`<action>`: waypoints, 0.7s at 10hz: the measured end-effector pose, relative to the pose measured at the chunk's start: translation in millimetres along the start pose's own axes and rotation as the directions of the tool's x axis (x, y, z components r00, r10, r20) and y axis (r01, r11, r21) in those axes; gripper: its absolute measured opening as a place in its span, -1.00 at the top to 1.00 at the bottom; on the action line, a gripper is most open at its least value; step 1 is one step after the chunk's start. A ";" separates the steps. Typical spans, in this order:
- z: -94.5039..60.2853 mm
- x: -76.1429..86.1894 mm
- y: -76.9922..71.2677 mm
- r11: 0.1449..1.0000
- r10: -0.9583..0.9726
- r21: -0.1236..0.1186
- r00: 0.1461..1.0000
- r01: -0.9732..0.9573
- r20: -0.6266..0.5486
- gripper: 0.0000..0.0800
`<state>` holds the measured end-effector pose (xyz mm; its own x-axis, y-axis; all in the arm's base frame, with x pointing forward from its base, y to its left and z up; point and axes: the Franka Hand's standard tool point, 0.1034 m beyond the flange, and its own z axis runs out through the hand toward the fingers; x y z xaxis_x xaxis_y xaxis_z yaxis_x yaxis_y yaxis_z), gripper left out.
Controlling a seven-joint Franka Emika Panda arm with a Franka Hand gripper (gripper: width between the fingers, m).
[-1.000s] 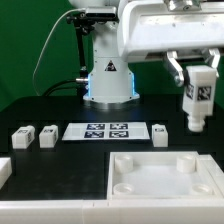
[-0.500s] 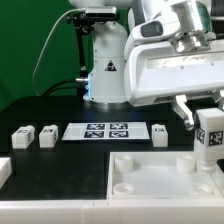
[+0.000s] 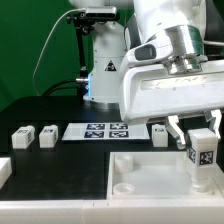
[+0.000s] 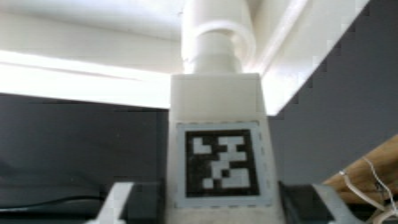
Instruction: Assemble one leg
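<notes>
My gripper (image 3: pixel 200 143) is shut on a white leg (image 3: pixel 201 160) with a black-and-white tag, held upright. Its lower end is down at the near right corner of the large white tray-like piece (image 3: pixel 150 180); I cannot tell whether it touches. In the wrist view the leg (image 4: pixel 219 130) fills the middle, gripped between my two fingers (image 4: pixel 125 200), with its round peg end pointing away over the tray (image 4: pixel 89 70). Three more legs lie on the black table: two (image 3: pixel 21 138) (image 3: pixel 47 135) at the exterior view's left and one (image 3: pixel 160 133) by the marker board.
The marker board (image 3: pixel 97 131) lies flat in the middle of the table. The arm's base (image 3: pixel 105 70) stands behind it. A white piece (image 3: pixel 4 172) pokes in at the exterior view's left edge.
My gripper has carried the leg down and toward the camera, from above the table at the exterior view's right to the tray's near right corner.
</notes>
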<state>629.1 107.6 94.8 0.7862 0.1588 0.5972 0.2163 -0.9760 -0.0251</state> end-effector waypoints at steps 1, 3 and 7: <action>2.9 -4.5 -2.1 1.000 -0.001 0.003 1.000 0.001 0.009 0.27; 9.1 -14.1 -3.9 1.000 0.000 0.007 1.000 0.000 0.025 0.27; 9.9 -13.9 -5.9 1.000 0.016 0.001 1.000 -0.016 0.020 0.27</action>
<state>622.6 112.7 78.7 0.8010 0.1461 0.5806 0.2044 -0.9782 -0.0359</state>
